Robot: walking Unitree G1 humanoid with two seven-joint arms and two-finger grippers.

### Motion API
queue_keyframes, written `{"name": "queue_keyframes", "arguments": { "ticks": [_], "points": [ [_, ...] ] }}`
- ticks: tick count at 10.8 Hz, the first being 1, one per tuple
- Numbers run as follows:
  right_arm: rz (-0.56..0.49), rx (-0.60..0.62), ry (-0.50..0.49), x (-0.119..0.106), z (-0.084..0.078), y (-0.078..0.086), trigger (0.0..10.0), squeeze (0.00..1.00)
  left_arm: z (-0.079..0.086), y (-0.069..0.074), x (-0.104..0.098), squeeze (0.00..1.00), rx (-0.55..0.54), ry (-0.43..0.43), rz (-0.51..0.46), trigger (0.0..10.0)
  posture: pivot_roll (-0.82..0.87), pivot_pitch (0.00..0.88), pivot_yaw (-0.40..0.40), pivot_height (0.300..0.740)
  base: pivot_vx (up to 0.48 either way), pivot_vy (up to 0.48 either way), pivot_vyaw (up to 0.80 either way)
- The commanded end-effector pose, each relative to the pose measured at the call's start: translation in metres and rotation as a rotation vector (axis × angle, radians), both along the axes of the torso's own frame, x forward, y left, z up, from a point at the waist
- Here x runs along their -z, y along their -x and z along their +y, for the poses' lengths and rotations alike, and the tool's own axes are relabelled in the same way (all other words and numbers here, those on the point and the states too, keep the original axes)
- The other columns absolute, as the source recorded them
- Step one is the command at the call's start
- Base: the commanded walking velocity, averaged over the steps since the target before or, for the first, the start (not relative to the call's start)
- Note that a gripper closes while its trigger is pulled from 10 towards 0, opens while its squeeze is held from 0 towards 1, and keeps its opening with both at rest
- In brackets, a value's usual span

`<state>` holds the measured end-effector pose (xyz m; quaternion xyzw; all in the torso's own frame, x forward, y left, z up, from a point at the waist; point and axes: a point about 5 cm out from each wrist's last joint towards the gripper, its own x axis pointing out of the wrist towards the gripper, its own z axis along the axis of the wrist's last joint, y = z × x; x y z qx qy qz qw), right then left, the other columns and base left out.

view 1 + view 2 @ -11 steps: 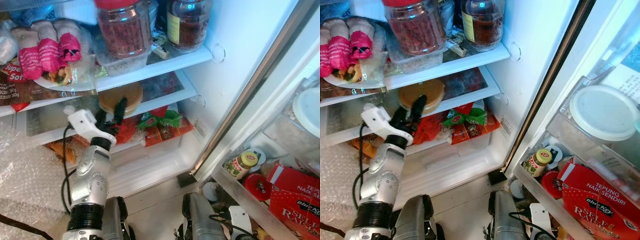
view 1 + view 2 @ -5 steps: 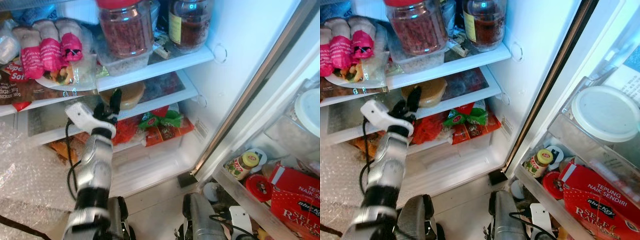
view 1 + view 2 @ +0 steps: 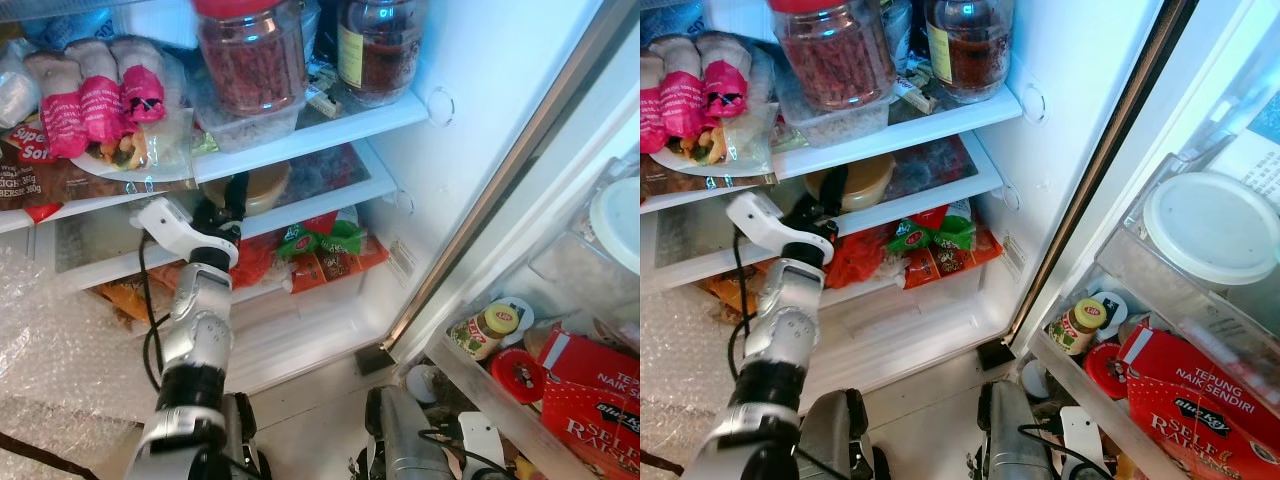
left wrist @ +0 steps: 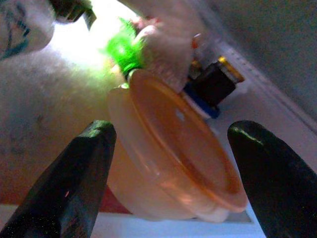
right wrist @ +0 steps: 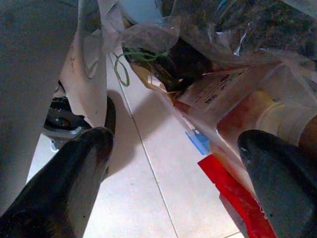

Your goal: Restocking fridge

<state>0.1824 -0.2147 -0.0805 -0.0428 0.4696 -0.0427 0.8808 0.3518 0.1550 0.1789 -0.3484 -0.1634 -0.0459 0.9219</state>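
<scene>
A round tub with an orange-brown lid (image 3: pixel 262 183) rests on the fridge's middle glass shelf (image 3: pixel 330 195). My left gripper (image 3: pixel 226 200) reaches up to that shelf. Its black fingers (image 4: pixel 69 183) stand open on either side of the tub (image 4: pixel 173 163) and close to its wall, though I cannot tell whether they touch it. My right arm (image 3: pixel 392 440) hangs low by the floor. Its gripper (image 5: pixel 173 144) is open over white tiles, beside plastic bags of groceries (image 5: pixel 233 59).
Two big jars (image 3: pixel 250 55) and pink-wrapped rolls (image 3: pixel 95 100) fill the top shelf. Red and green packets (image 3: pixel 320 250) lie in the drawer below. The open door's shelf (image 3: pixel 480 390) on the right holds a small jar (image 3: pixel 480 328) and red boxes (image 3: pixel 590 390). Bubble wrap (image 3: pixel 60 350) hangs at the left.
My left arm has stretched up and further into the fridge. The tub now sits deeper on the middle shelf than a second ago. The right arm has stayed still.
</scene>
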Motion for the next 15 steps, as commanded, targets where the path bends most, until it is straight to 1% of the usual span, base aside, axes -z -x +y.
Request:
{"name": "queue_keyframes", "arguments": {
  "ticks": [1,2,4,6,7,8,11,12,13,15],
  "points": [
    [0.018,-0.021,-0.02,0.004,0.007,0.006,10.0,0.0,0.003,0.005,0.001,0.0,0.0,-0.021,-0.005,10.0,-0.09,0.201,0.01,0.594,0.0,0.0,0.0],
    [0.018,-0.021,-0.021,0.004,0.008,0.006,10.0,0.0,0.005,0.008,0.001,0.0,-0.003,-0.026,-0.007,10.0,-0.09,0.202,0.011,0.594,0.0,0.0,0.0],
    [0.019,-0.02,-0.023,0.004,0.008,0.006,10.0,0.0,0.008,0.022,0.007,0.0,0.001,-0.059,0.016,10.0,-0.09,0.205,0.012,0.594,0.0,0.0,0.0],
    [0.02,-0.023,-0.024,0.004,0.008,0.006,10.0,0.0,0.009,0.029,0.009,0.0,0.001,-0.084,0.024,10.0,-0.09,0.208,0.012,0.594,0.0,0.0,0.0],
    [0.02,-0.022,-0.024,0.004,0.008,0.006,10.0,0.0,0.006,0.032,0.007,0.0,0.013,-0.123,0.021,10.0,-0.09,0.207,0.012,0.594,0.0,0.0,0.0],
    [0.019,-0.021,-0.024,0.004,0.008,0.006,10.0,0.0,0.0,0.039,0.006,0.0,0.043,-0.212,0.012,10.0,-0.09,0.207,0.013,0.594,0.0,0.0,0.0],
    [0.019,-0.023,-0.024,0.004,0.008,0.006,10.0,0.0,-0.008,0.053,0.004,0.0,0.088,-0.339,0.0,10.0,-0.08,0.207,0.014,0.594,0.0,0.0,0.0],
    [0.018,-0.022,-0.024,0.004,0.008,0.006,10.0,0.0,-0.014,0.058,0.007,0.0,0.105,-0.499,-0.007,10.0,-0.08,0.207,0.014,0.594,0.0,0.0,0.0],
    [0.018,-0.022,-0.024,0.004,0.008,0.005,10.0,0.0,-0.016,0.06,0.013,0.0,0.093,-0.617,0.004,10.0,-0.08,0.207,0.014,0.594,0.0,0.0,0.0],
    [0.018,-0.021,-0.024,0.004,0.008,0.005,10.0,0.0,-0.022,0.064,0.022,0.0,0.074,-0.842,-0.008,10.0,-0.08,0.2,0.016,0.594,0.0,0.0,0.0]
  ]
}}
